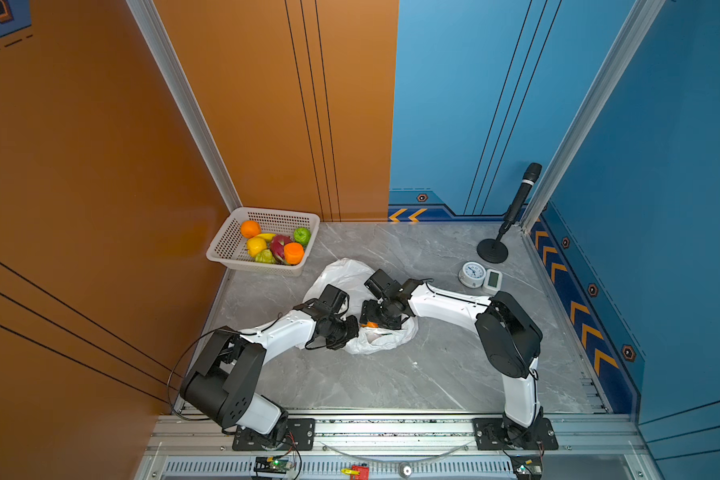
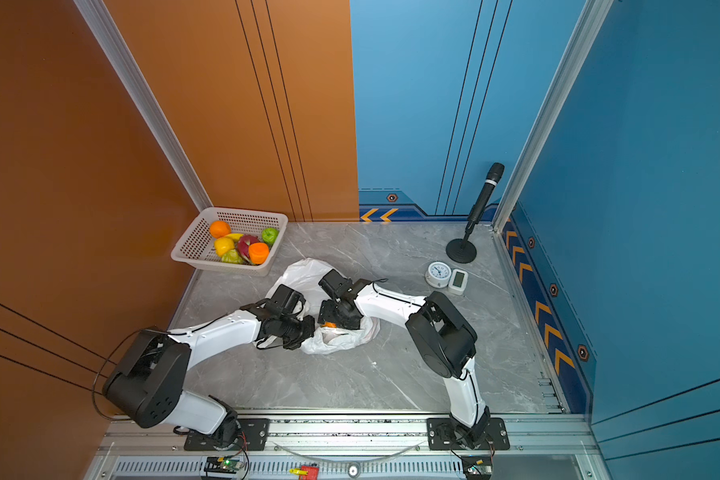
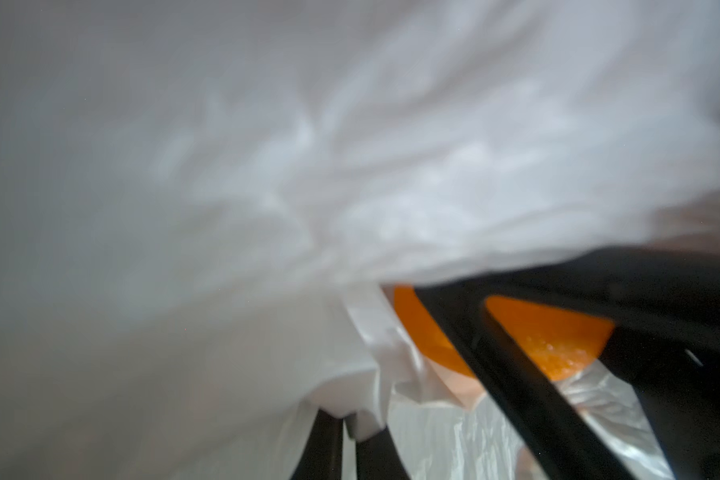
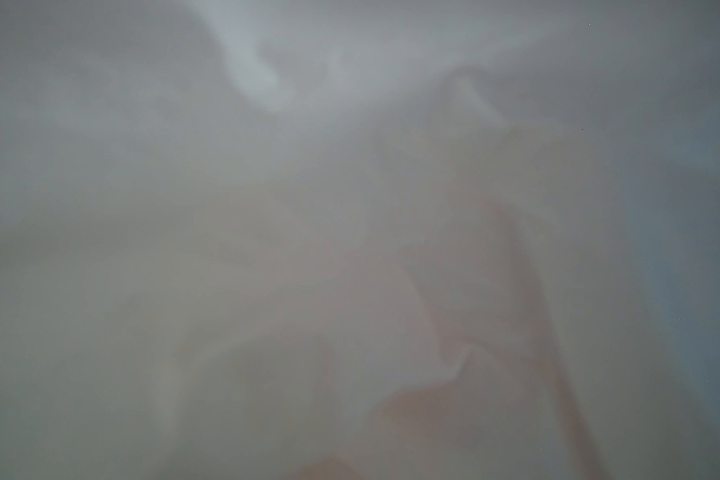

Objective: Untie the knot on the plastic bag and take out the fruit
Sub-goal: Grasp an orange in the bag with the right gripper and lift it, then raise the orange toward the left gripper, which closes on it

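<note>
Crinkly plastic bag [image 3: 267, 187] fills both wrist views; left gripper [image 3: 352, 426] fingers clamp its rim. Just beyond them lies an orange fruit [image 3: 558, 345] against the right gripper [image 1: 371, 322], opening unclear; basket [image 1: 225, 249] well apart.

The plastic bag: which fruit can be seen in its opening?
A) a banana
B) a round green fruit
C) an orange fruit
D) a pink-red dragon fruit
C: the left wrist view shows an orange fruit at the mouth of the plastic bag; the other three lie in the white basket.
</note>
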Robot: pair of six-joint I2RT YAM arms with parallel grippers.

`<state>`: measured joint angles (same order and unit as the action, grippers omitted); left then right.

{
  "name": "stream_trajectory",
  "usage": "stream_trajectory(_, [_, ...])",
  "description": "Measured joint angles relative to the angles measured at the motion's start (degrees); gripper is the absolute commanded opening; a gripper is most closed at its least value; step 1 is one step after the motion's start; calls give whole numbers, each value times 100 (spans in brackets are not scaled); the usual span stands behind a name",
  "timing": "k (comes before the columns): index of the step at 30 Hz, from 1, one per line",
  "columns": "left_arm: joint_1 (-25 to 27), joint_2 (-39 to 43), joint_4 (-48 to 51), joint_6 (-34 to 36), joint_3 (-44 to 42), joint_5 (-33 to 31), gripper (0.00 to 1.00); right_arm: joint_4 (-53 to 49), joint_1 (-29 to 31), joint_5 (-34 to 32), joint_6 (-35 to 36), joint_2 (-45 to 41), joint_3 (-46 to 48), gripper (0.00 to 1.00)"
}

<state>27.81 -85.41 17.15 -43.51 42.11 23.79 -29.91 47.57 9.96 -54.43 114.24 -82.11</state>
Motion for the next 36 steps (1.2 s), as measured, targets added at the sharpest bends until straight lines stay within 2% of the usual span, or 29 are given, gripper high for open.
stream_trajectory(5, [0, 107, 2, 15, -94, -35, 10, 4, -33, 31, -74, 0, -7, 68])
stream_trajectory(26, [-13, 505, 48, 17, -273, -173, 12, 275, -518, 328, -352, -466, -79, 61])
stream_trajectory(28, [-11, 590, 92, 35, -273, -201, 18, 278, -522, 356, -350, -549, -74, 60])
stream_trajectory(31, [-17, 791, 225, 118, -267, -273, 39, 352, -516, 442, -350, -793, -11, 60])
stream_trajectory(36, [-46, 1322, 485, 203, -127, -459, 54, 446, -468, 682, -302, -1180, 168, 60])
